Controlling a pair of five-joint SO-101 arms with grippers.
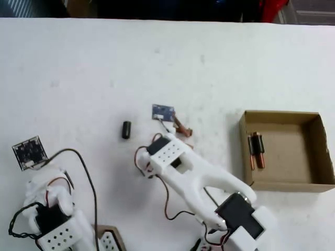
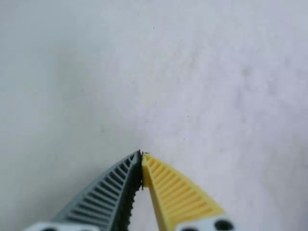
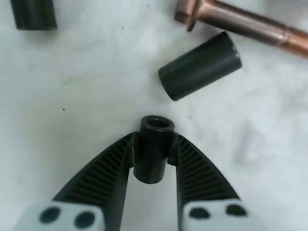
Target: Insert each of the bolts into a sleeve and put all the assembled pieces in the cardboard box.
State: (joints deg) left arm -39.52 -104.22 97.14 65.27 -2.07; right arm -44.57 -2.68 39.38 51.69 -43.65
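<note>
Two copper pieces (image 1: 256, 150), each with a dark part at its far end, lie side by side in the cardboard box (image 1: 288, 157), which sits at the right of the white tabletop (image 1: 78, 63). Near the middle of the tabletop, left of the box, the right gripper (image 3: 154, 142) has its dark fingers (image 3: 113, 168) pinching an upright black sleeve (image 3: 153, 159) by its sides, open bore up. Just beyond it a second sleeve (image 3: 199, 66) lies on its side, with a bare copper bolt (image 3: 240, 24) lying just past that, apart from it. A third sleeve (image 1: 126, 129) sits alone farther left. At the near left, the left gripper (image 2: 142, 156) has its grey and yellow fingers (image 2: 168, 187) pressed together at the tips over bare tabletop.
</note>
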